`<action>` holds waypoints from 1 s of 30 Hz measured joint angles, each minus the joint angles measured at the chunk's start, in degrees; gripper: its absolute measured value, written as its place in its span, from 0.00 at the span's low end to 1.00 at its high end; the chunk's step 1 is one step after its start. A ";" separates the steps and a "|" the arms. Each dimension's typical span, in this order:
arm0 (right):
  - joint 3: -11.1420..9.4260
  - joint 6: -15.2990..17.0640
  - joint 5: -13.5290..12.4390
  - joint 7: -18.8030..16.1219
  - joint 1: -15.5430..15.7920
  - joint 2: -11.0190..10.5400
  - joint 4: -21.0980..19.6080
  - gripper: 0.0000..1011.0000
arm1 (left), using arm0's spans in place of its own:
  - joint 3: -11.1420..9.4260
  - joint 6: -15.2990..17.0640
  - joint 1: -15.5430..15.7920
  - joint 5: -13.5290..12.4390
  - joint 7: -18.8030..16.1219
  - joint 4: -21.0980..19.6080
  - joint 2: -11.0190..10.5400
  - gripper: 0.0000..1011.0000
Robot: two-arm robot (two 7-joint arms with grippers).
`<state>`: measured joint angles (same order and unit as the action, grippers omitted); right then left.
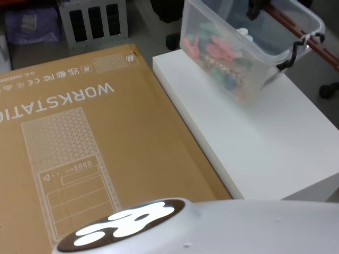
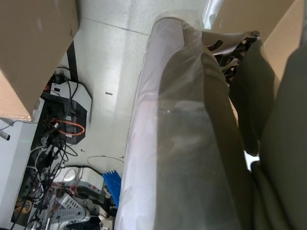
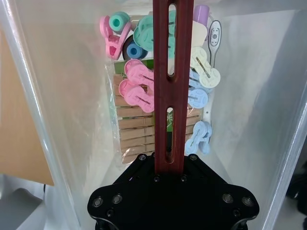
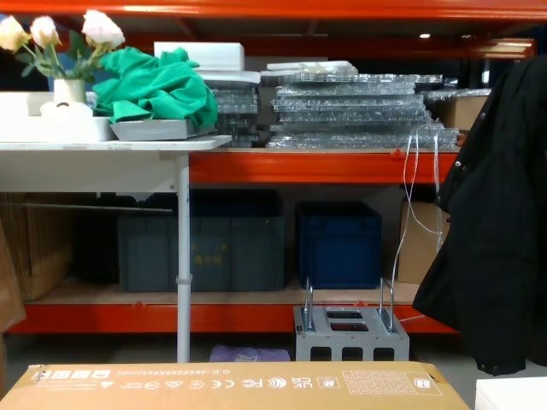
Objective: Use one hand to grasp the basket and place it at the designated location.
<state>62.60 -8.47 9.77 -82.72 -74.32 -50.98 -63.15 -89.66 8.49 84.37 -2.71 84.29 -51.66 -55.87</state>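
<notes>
The basket [image 1: 228, 58], a clear plastic tub, hangs tilted over the far end of the white table [image 1: 254, 143]; I cannot tell whether its bottom touches the table. Pink, blue and green clothes pegs [image 3: 139, 84] and wooden pegs lie inside it. Its reddish-brown bar handle [image 1: 323, 46] crosses the top, fixed with a white tie and a black clip [image 1: 288, 59]. In the right wrist view the handle [image 3: 172, 91] runs straight out of my right gripper [image 3: 170, 167], which is shut on it above the tub.
A large cardboard box [image 1: 79, 148] printed WORKSTATION lies left of the table, touching its edge. Beyond it stands a grey metal block [image 4: 350, 333]. Blue crates [image 4: 338, 243] sit under the shelves, and a black coat [image 4: 504, 239] hangs at the right.
</notes>
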 joint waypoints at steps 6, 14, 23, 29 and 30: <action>-0.52 1.89 0.02 0.32 1.58 0.43 3.90 0.00 | 0.00 0.00 0.00 0.00 0.00 0.00 0.00 0.00; -1.03 2.55 -0.03 0.33 3.06 0.99 7.45 0.00 | 0.00 0.00 0.00 0.00 0.00 0.00 0.00 0.00; -1.62 2.82 0.11 0.51 4.54 1.03 8.66 0.00 | 0.00 0.00 0.00 -0.01 0.00 0.00 0.00 0.00; -1.92 3.78 0.20 1.06 6.13 0.87 7.96 0.00 | 0.00 0.00 0.00 0.00 0.00 0.00 0.00 0.00; -1.97 3.96 0.23 1.10 6.44 0.86 7.85 0.00 | 0.00 0.00 0.00 0.00 0.00 0.00 0.00 0.00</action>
<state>60.63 -4.51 10.00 -81.62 -67.88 -50.12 -55.31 -89.66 8.50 84.37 -2.71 84.29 -51.65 -55.87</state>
